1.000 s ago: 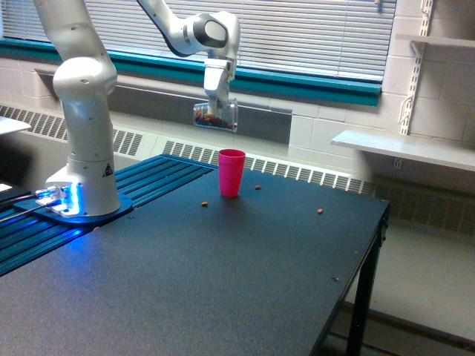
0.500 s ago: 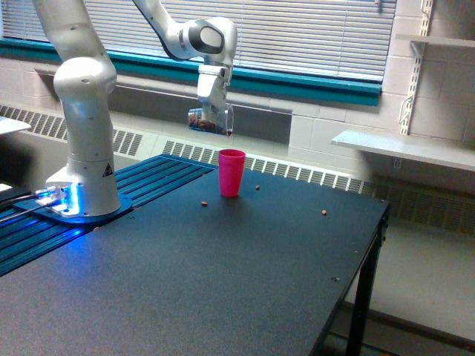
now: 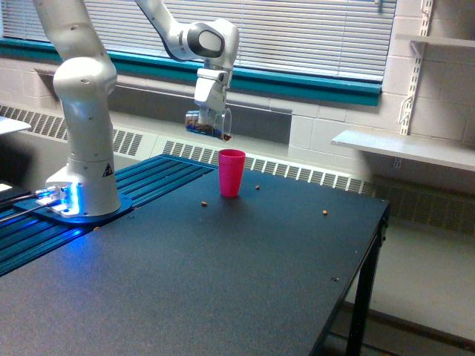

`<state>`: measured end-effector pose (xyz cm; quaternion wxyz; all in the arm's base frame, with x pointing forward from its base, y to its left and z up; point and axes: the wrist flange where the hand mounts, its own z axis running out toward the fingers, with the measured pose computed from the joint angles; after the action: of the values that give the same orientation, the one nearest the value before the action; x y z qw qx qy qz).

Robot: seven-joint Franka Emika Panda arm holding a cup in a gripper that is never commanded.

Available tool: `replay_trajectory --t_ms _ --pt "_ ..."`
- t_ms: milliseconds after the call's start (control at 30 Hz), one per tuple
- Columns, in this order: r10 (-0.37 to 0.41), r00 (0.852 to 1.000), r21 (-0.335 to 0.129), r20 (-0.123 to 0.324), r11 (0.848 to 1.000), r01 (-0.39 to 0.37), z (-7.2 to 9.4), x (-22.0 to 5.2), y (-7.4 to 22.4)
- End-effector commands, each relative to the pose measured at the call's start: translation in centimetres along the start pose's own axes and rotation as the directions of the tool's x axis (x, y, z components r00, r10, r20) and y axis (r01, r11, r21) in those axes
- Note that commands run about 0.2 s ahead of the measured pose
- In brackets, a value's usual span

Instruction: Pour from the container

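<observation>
Tipped further since before, container (image 3: 207, 124) hangs clamped in the gripper (image 3: 208, 111) above it

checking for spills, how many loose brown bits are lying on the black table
3: one at the exterior view's left of the pink cup, one just right of it, one farther right. Others may hide behind the cup.

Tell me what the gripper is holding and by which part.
The gripper holds the clear container, tipped on its side above the pink cup. The fingers clamp its side wall from above; the exact contact spot is too small to make out.
</observation>
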<state>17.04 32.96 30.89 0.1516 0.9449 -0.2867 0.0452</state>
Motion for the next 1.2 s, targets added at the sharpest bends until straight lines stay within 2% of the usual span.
replay_trajectory --t_ms 33,433,700,1200 --pt "-0.006 1.000 -0.012 0.021 1.000 0.007 0.2 0.9 0.4" --pt "-0.002 0.999 -0.020 0.048 1.000 0.003 0.5 2.4 0.7" --pt "-0.018 0.997 -0.032 0.076 0.999 0.021 0.9 2.3 0.6" --pt "-0.034 0.995 -0.054 0.091 0.998 0.039 0.8 2.7 0.5"
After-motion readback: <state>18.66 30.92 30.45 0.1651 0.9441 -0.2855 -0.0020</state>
